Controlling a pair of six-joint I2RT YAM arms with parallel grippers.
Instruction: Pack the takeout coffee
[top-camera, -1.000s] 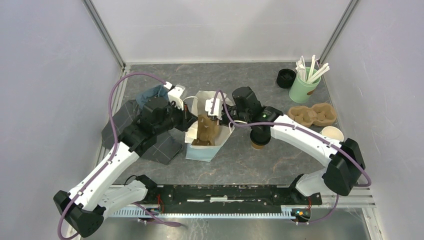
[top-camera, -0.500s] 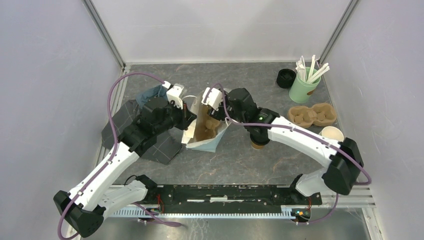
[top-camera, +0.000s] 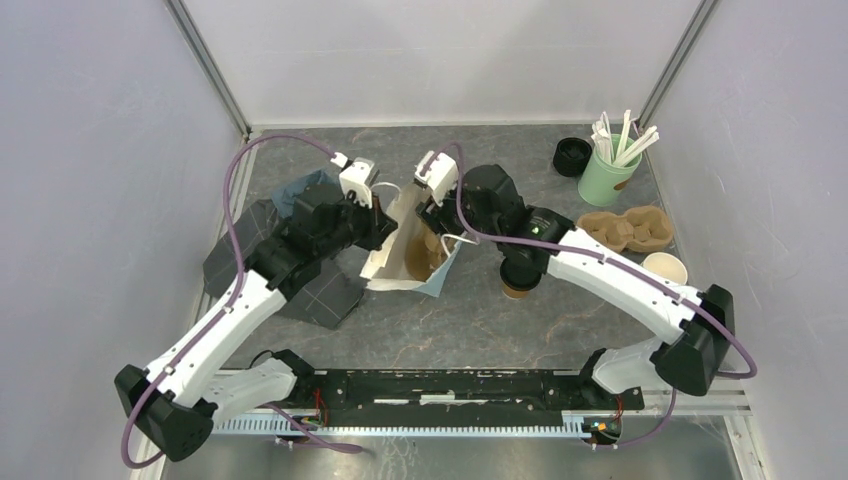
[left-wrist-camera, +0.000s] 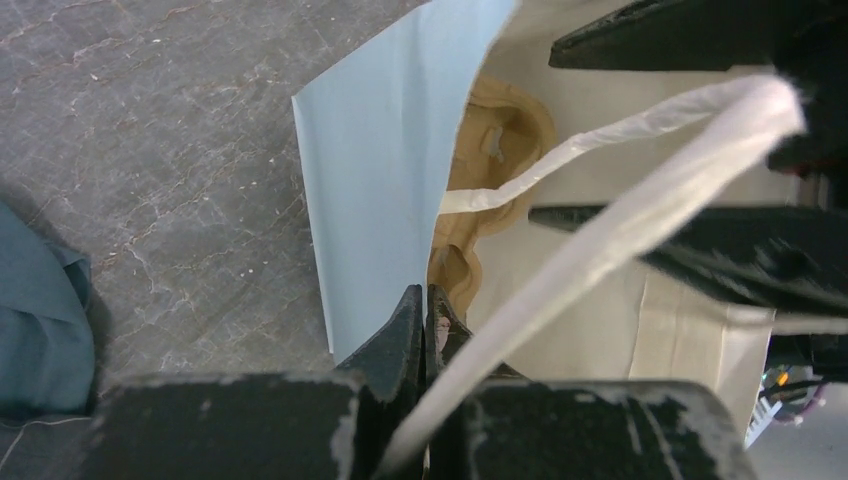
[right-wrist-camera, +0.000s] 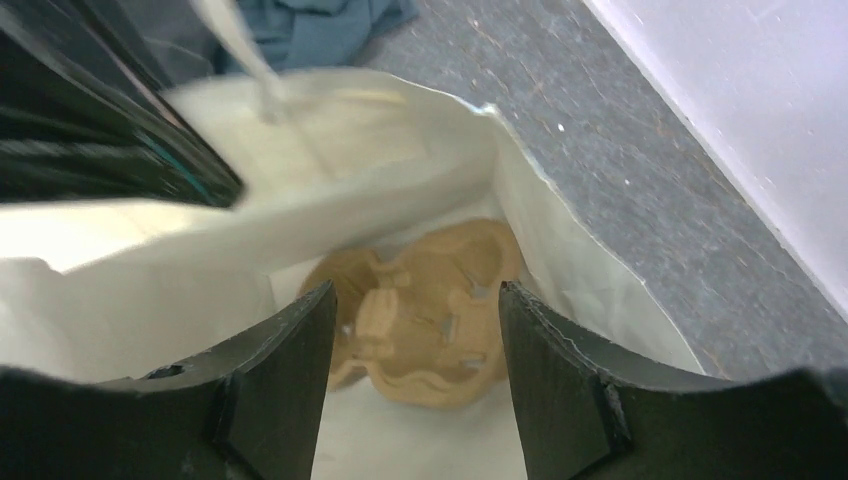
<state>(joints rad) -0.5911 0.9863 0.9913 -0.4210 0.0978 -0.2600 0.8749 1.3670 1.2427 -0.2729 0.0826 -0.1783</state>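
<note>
A white paper bag (top-camera: 395, 262) with a pale blue outside stands mid-table, leaning. My left gripper (top-camera: 382, 214) is shut on its left rim; in the left wrist view the shut gripper (left-wrist-camera: 422, 308) pinches the blue wall (left-wrist-camera: 380, 190) beside a white handle (left-wrist-camera: 620, 225). My right gripper (top-camera: 433, 214) hangs open over the bag's mouth. Between its spread fingers (right-wrist-camera: 415, 335) a brown pulp carrier (right-wrist-camera: 430, 320) lies on the bag's floor, untouched. The takeout coffee (top-camera: 516, 288) stands right of the bag; its black lid and brown base show under the right arm.
Dark folded cloths (top-camera: 245, 255) and a blue cloth (top-camera: 300, 190) lie left of the bag. At the back right are a black cup (top-camera: 572, 156), a green cup of stirrers (top-camera: 608, 175), another pulp carrier (top-camera: 625, 230) and a cream-rimmed cup (top-camera: 665, 268).
My right gripper has opened and let go of the pulp carrier, which now sits lower in the bag. The left gripper has shifted toward the back with the rim, and the bag leans.
</note>
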